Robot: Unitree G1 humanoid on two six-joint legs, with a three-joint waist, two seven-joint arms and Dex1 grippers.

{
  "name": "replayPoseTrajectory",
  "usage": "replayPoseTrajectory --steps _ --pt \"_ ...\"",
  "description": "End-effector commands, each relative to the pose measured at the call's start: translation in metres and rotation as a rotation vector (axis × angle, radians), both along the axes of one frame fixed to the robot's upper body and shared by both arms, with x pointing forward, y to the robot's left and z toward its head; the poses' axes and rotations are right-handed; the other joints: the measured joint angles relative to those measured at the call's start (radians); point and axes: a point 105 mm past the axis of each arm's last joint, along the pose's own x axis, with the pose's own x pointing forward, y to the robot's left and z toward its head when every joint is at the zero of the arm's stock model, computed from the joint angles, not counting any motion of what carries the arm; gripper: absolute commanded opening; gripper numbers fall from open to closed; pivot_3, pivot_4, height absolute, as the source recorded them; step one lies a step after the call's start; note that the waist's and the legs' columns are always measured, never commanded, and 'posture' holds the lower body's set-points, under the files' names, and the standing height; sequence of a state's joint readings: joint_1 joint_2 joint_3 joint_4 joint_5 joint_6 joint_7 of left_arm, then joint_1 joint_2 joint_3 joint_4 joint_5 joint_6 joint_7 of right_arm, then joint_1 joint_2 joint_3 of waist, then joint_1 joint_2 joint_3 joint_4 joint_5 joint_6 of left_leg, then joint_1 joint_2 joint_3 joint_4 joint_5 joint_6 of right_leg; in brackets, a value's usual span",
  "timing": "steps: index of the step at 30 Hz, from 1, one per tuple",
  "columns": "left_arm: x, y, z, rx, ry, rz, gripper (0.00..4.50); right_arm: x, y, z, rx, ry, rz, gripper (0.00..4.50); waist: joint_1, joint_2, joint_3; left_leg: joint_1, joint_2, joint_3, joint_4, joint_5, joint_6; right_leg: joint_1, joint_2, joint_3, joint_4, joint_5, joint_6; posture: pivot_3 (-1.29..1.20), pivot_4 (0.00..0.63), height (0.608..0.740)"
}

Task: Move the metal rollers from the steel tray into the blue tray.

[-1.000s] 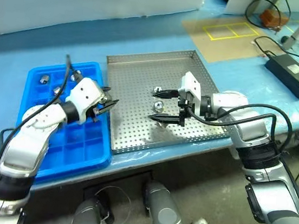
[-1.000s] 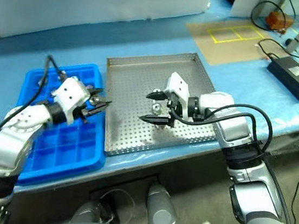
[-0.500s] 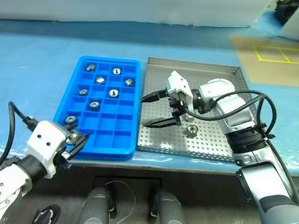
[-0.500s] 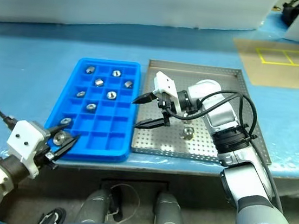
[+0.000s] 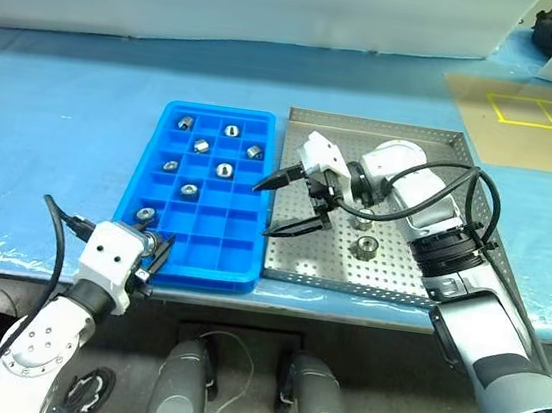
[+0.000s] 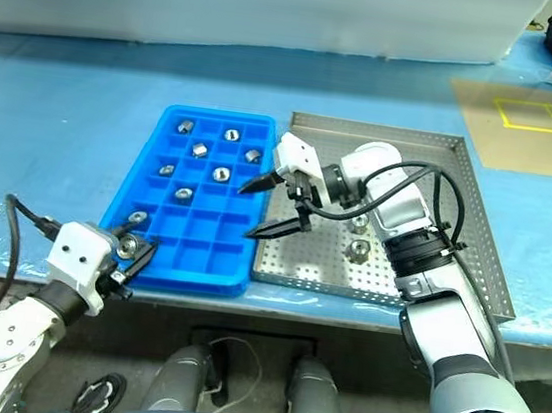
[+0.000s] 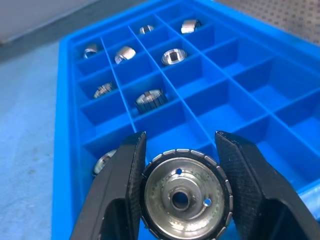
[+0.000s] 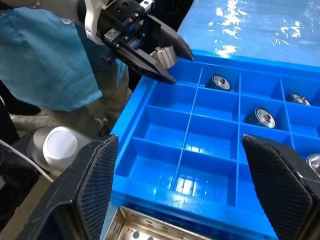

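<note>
Shiny ringed metal roller with dark centre hole being clamped between left gripper fingers at blue tray near corner, eight rollers lying in compartments, right gripper being held spread wide, empty, over steel tray edge, two rollers beside it

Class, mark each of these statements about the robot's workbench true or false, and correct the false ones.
1. The left tool grips a metal roller. True.
2. The right tool is shut on a roller. False: its fingers are spread wide and hold nothing.
3. Two rollers remain on the steel tray. True.
4. The blue tray holds no rollers. False: eight lie in separate compartments.
5. The blue tray sits on the robot's right of the steel tray. False: on its left.
</note>
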State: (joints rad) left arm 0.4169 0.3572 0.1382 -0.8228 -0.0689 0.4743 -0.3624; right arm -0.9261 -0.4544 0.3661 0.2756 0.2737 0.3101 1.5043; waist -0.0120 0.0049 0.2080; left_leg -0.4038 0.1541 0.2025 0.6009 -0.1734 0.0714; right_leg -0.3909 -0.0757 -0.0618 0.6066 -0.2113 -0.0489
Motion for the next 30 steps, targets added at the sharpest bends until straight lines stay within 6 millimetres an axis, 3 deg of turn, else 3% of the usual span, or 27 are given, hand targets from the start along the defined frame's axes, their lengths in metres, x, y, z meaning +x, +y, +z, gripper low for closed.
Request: replayPoseTrajectory --steps 1,4,11,16,21,23,30 --pt "0.000 0.002 0.002 0.024 -0.011 -0.003 1.87 -0.001 -0.002 0.011 0.028 -0.033 0.004 4.10 0.000 0.000 0.000 0.000 0.000 0.000 -0.001 0.000 -0.001 -0.001 0.000 0.000 0.000 0.000 -0.001 -0.22 0.150 0.740" --pt "0.003 0.005 0.001 0.022 -0.006 0.002 1.87 -0.002 0.000 0.009 0.032 -0.031 -0.001 4.10 -0.001 0.000 0.000 0.000 0.000 0.001 -0.003 0.001 -0.001 -0.002 0.001 0.000 0.000 -0.001 -0.003 -0.23 0.150 0.740" --pt "0.019 0.000 0.010 0.055 -0.051 -0.026 4.14 0.001 0.000 0.010 0.050 -0.036 -0.034 4.10 -0.001 0.000 0.000 0.000 0.000 0.001 -0.004 0.001 -0.002 -0.002 0.001 0.000 0.000 -0.001 -0.003 -0.25 0.150 0.740" --pt "0.038 -0.007 0.033 0.053 -0.130 -0.064 4.14 0.001 -0.003 0.011 0.055 -0.038 -0.055 4.10 -0.003 0.000 0.000 0.001 0.000 0.001 -0.004 0.002 -0.003 -0.002 0.001 0.001 0.001 -0.001 -0.003 -0.30 0.150 0.740" --pt "0.046 -0.046 0.072 -0.086 -0.176 -0.330 4.14 0.010 -0.026 -0.001 0.008 -0.049 -0.163 4.10 -0.002 -0.001 0.000 0.000 0.000 0.002 -0.003 0.002 -0.003 -0.002 0.001 0.001 0.001 0.000 -0.004 -0.36 0.150 0.740" --pt "0.045 -0.060 0.077 -0.072 -0.159 -0.467 4.14 0.019 -0.042 -0.012 -0.038 -0.071 -0.244 4.10 -0.004 -0.002 -0.001 0.000 0.000 0.002 -0.003 0.002 -0.003 -0.001 0.001 0.001 0.000 0.000 -0.004 -0.38 0.150 0.740" --pt "0.080 -0.075 0.077 -0.002 -0.131 -0.606 4.14 0.037 -0.079 -0.013 0.001 -0.049 -0.478 4.10 -0.033 -0.001 -0.002 0.000 0.000 0.004 -0.003 0.002 -0.002 -0.003 0.001 0.003 0.002 0.000 -0.004 -0.48 0.150 0.740"
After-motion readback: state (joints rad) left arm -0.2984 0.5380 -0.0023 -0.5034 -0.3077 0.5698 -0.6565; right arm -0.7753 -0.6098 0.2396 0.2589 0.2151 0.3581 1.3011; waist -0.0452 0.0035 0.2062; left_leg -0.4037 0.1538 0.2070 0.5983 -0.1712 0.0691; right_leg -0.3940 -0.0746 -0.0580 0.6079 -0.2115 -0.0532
